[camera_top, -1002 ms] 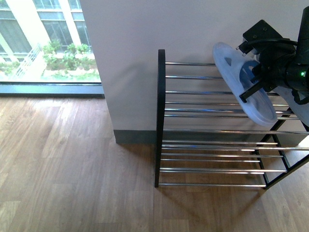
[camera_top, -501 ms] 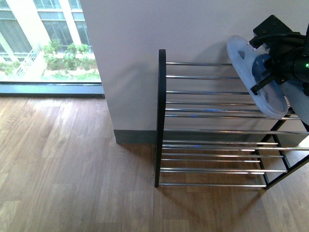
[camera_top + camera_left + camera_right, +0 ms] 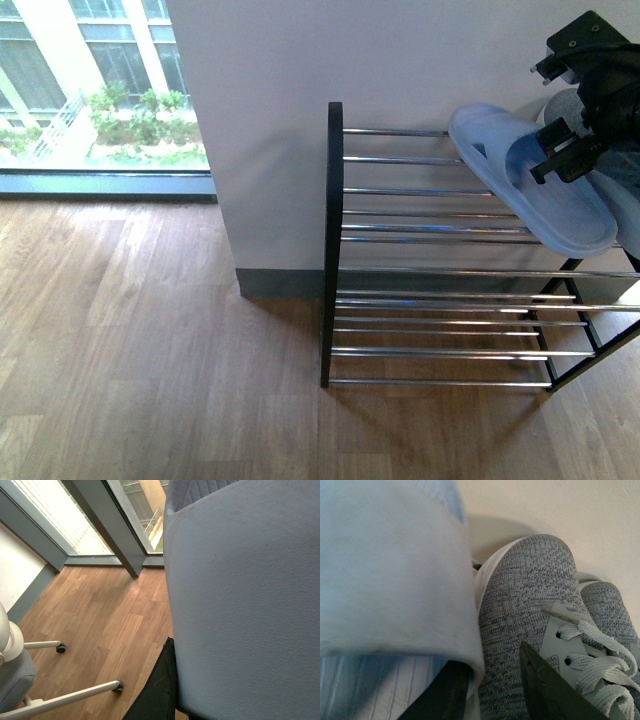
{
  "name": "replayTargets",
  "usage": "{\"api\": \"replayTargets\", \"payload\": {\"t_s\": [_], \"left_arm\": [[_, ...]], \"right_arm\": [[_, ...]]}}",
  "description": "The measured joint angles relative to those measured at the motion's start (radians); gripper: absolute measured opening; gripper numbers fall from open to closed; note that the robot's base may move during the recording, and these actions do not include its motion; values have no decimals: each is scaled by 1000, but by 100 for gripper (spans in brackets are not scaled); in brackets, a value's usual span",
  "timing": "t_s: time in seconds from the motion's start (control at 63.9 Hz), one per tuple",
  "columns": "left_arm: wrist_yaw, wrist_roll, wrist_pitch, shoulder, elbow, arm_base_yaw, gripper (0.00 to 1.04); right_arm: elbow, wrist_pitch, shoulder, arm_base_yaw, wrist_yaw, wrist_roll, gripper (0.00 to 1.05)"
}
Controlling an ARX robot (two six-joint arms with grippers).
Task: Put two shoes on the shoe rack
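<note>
Front view: window [image 3: 100, 90] at far left, wood floor [image 3: 150, 330] below, white wall [image 3: 300, 60] in middle. Shoe rack [image 3: 440, 250] stands against wall, black side frame, chrome rods. Light blue slipper [image 3: 530, 180] lies on top tier, tilted. Right pincer [image 3: 570, 150] opening at slipper strap. Right wrist view: same slipper [image 3: 385, 570] close to camera, two grey knit sneakers [image 3: 535, 610] just beside it. Left wrist view: grey chair back [image 3: 245, 600] fills picture; left pincer partly visible.
</note>
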Motion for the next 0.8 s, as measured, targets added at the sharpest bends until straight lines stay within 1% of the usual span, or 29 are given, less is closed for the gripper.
{"api": "replayTargets", "payload": {"t_s": [0.063, 0.094, 0.125, 0.188, 0.204, 0.235, 0.329, 0.454, 0.532, 0.689, 0.767, 0.783, 0.798], "left_arm": [[0, 0, 0, 0, 0, 0, 2], [0, 0, 0, 0, 0, 0, 2], [0, 0, 0, 0, 0, 0, 2], [0, 0, 0, 0, 0, 0, 2], [0, 0, 0, 0, 0, 0, 2], [0, 0, 0, 0, 0, 0, 2], [0, 0, 0, 0, 0, 0, 2], [0, 0, 0, 0, 0, 0, 2], [0, 0, 0, 0, 0, 0, 2], [0, 0, 0, 0, 0, 0, 2], [0, 0, 0, 0, 0, 0, 2], [0, 0, 0, 0, 0, 0, 2], [0, 0, 0, 0, 0, 0, 2]], "right_arm": [[-4, -13, -21, -3, -1, 0, 71], [-7, -39, -46, -10, -5, -5, 80], [-7, -51, -55, -13, -5, -10, 84], [-6, -109, -89, -30, -8, -28, 95], [-5, -121, -94, -33, -8, -28, 96], [0, -179, -116, -50, -12, -39, 96], [10, -249, -150, -80, -37, -40, 95], [24, -360, -222, -127, -105, 42, 95], [23, -396, -282, -150, -151, 104, 96], [-22, -419, -436, -174, -233, 225, 96], [-59, -416, -505, -176, -251, 272, 96], [-63, -406, -507, -177, -259, 285, 95], [-86, -341, -510, -178, -285, 317, 92]]}}
